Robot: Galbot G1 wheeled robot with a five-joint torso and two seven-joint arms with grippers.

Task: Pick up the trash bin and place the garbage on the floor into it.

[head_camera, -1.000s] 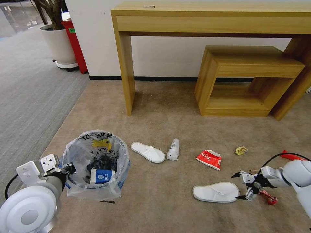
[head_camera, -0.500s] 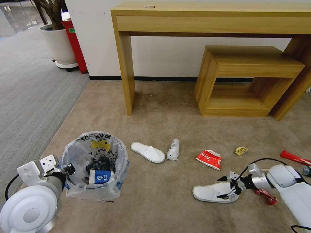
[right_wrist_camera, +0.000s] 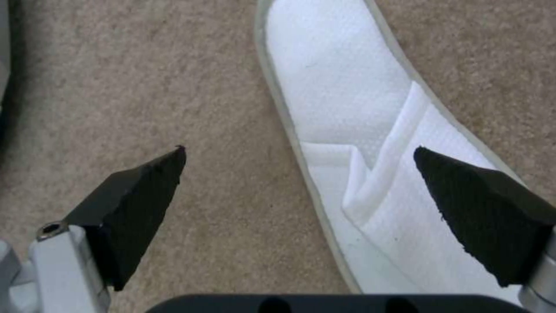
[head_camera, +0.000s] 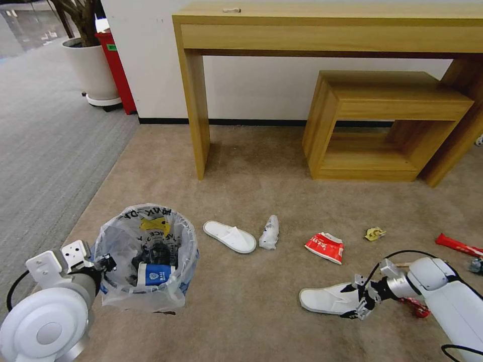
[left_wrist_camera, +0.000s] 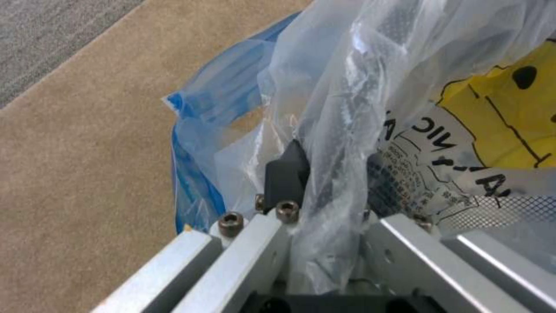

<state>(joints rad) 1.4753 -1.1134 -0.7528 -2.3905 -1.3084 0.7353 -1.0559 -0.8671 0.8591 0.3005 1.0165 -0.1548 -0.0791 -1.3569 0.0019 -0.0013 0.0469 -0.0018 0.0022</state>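
trash bin [head_camera: 146, 259] left, slipper [head_camera: 327, 299] right, on floor [head_camera: 251, 166]

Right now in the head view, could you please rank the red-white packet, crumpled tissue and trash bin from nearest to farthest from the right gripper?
From the right gripper:
1. Red-white packet, just beyond it.
2. Crumpled tissue, farther left.
3. Trash bin, far left, held by the left gripper.

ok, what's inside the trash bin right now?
The trash bin, held at its rim by the left gripper, shows a blue-white paper cup and dark items. Anything beneath them is covered.
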